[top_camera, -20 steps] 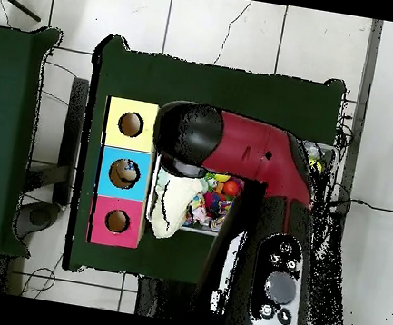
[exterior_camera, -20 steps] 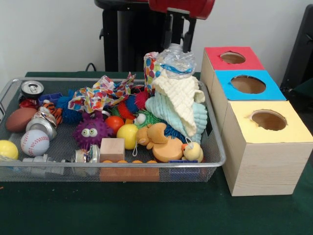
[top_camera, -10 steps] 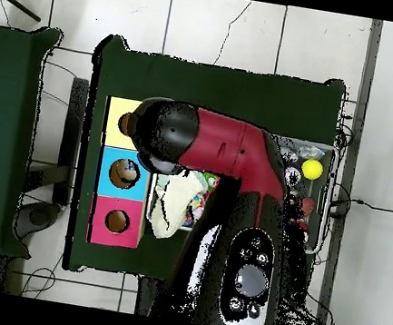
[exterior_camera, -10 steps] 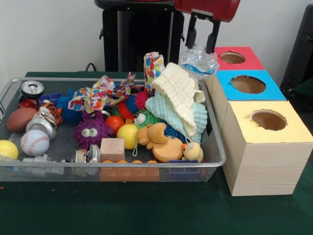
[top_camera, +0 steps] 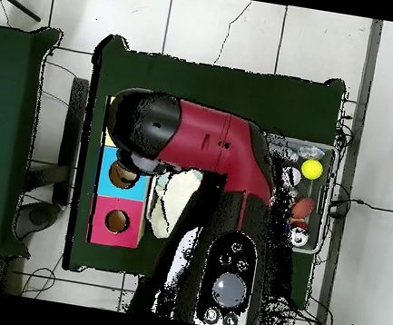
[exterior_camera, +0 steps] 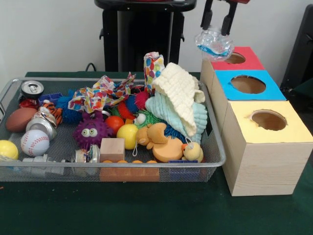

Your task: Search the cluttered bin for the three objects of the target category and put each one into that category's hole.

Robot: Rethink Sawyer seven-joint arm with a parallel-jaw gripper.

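The silver wire mesh bin sits on the green table, full of toys, balls, cans and cloths. My gripper comes down at the top right, shut on a crushed clear plastic bottle with a blue label. The bottle hangs in the air over the blue box, beside its hole. The blue box's hole and the yellow box's hole are open. In the overhead view the arm hides the gripper, the bottle and most of the bin.
In the bin lie a cream cloth, a purple spiky toy, a baseball, a yellow ball, a wooden block, cans and an orange duck. A black pedestal stands behind.
My gripper has lifted the plastic bottle off the pile in the bin and carried it up and to the right, to the blue box.
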